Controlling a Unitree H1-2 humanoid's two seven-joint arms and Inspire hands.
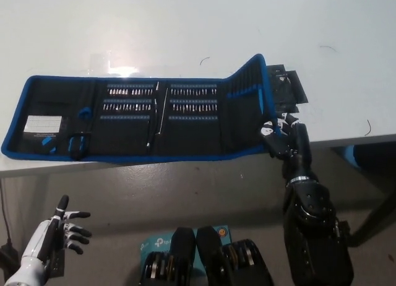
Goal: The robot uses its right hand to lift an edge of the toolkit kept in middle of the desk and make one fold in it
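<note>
White tabletop (185, 26) fills the upper part of the head view, its front edge running across the middle, with grey floor below. At lower left, below the tabletop edge and well apart from everything on it, the white left robot hand (52, 233) rests released, fingers spread and grasping nothing. On the tabletop lies the toolkit (142, 116), a long black roll-out case edged in blue, opened flat along the front edge. Its left end carries a white label (43, 124) and small blue tabs; the middle panels hold rows of small metal bits (162, 101) in horizontal strips, divided by a thin upright metal rod. The toolkit's right end panel (249, 103) is raised off the surface and tilts upward, its blue border forming a peak at the top. Just beside that raised panel, a flat black piece (288, 91) lies on the tabletop. The black right robot hand (281, 136) meets the toolkit's lower right corner at the tabletop's front edge, fingers closed on that edge; the black arm (315, 230) descends toward the lower right.
</note>
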